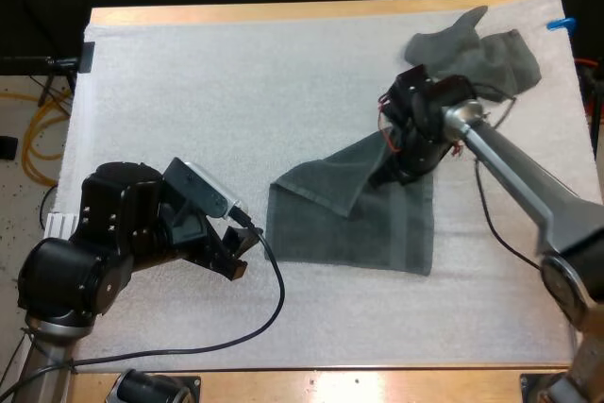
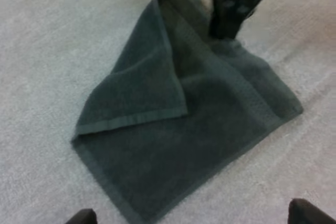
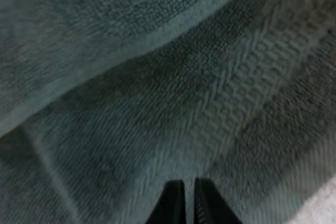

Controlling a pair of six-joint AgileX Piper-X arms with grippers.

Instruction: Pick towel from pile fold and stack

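Dark grey-green terry towel point(image 1: 377, 233) lies just beyond my left gripper point(image 1: 238, 250), mid-way across the white foam mat point(image 1: 189, 101). The left gripper hovers off the towel's left edge, not touching it. From the left wrist its black fingertips point(image 2: 81, 217) stand wide apart with nothing between them.

The towel's long axis runs left to right across the mat, tilting a little away toward the right. One corner is folded over as a triangular flap point(image 2: 142, 82) lying on the lower layer, hem showing, and narrowing toward the far right. The near and right-hand parts are a single flat layer.

At the flap's far end sits my right gripper point(image 1: 387, 175), just above the cloth. From its own wrist the two fingers point(image 3: 173, 203) are drawn almost together, just a sliver between, holding nothing. Seen from above, the wrist covers the tips and that corner of the towel.

Farther back, near the far right corner, lies a crumpled grey-green towel point(image 1: 481, 54), well apart from the first and partly cut off by the right arm. Beyond it is the wooden table's edge point(image 1: 283, 12).
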